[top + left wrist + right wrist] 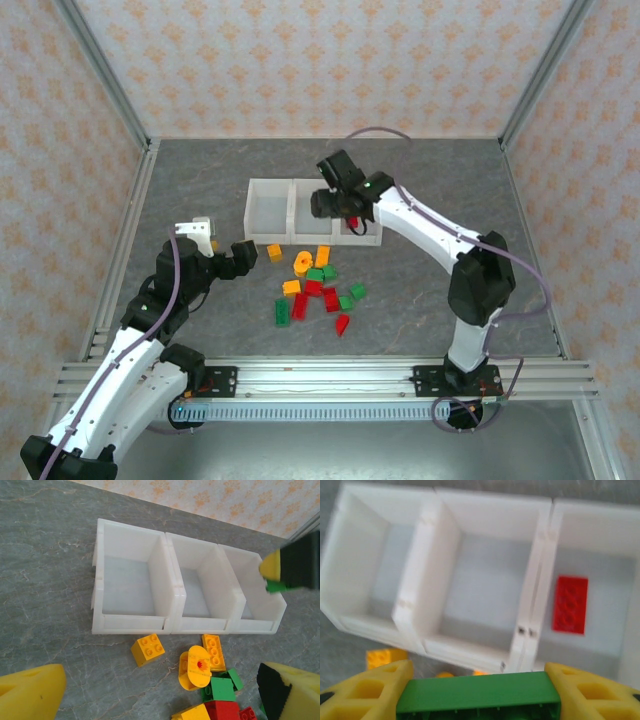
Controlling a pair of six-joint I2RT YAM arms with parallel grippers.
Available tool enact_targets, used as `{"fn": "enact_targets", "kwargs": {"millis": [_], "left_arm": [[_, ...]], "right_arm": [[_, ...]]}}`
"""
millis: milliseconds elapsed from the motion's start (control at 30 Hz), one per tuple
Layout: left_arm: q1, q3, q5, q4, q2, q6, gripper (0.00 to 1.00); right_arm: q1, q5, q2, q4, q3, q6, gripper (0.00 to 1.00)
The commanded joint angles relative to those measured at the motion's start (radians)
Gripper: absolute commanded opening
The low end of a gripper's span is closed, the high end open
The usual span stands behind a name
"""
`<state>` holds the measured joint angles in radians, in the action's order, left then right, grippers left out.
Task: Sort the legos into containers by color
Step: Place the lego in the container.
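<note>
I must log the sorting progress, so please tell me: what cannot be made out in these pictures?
1. Top view: the right claw covers the right bin, so its contents are mostly hidden.
2. Left wrist view: the bottom edge cuts off the lego pile; its count is uncertain.
3. Right wrist view: blurred; the bottom edge cuts the held green brick.

Grey marbled table point(200, 185): three joined white bins point(290, 205), loose legos point(313, 287) near their front.
</note>
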<state>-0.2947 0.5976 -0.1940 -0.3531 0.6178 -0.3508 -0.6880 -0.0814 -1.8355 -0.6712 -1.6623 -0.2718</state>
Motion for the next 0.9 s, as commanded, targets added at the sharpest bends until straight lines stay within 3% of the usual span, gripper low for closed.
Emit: {"fn": "enact_targets", "kwargs": {"millis": [0,467,567,700,867], "left_arm": [[-0.006,0.018,0.007,-0.001,-0.024,-0.004,0.99],[-0.007,0.016,0.004,0.000,-0.048,-0.001,0.99],[-0.007,0.018,0.003,0.000,-0.057,-0.002,0.99],[-0.007,0.018,0.010,0.000,-0.074,-0.002,0.99],[-0.008,0.014,0.000,0.006,-0.086,-0.002,0.99]], "right_arm": [[0.007,0.001,-0.096,0.004,-0.095,0.038,0.45],[0.023,-0.064,-0.357,0.028,-0.314,0.150,0.48],[0.029,-0.061,-0.386,0.017,-0.342,0.147,0.58],[0.030,-0.064,-0.396,-0.009,-0.393,0.123,0.81],[0.027,-0.087,-0.363,-0.067,-0.458,0.090,0.90]]}}
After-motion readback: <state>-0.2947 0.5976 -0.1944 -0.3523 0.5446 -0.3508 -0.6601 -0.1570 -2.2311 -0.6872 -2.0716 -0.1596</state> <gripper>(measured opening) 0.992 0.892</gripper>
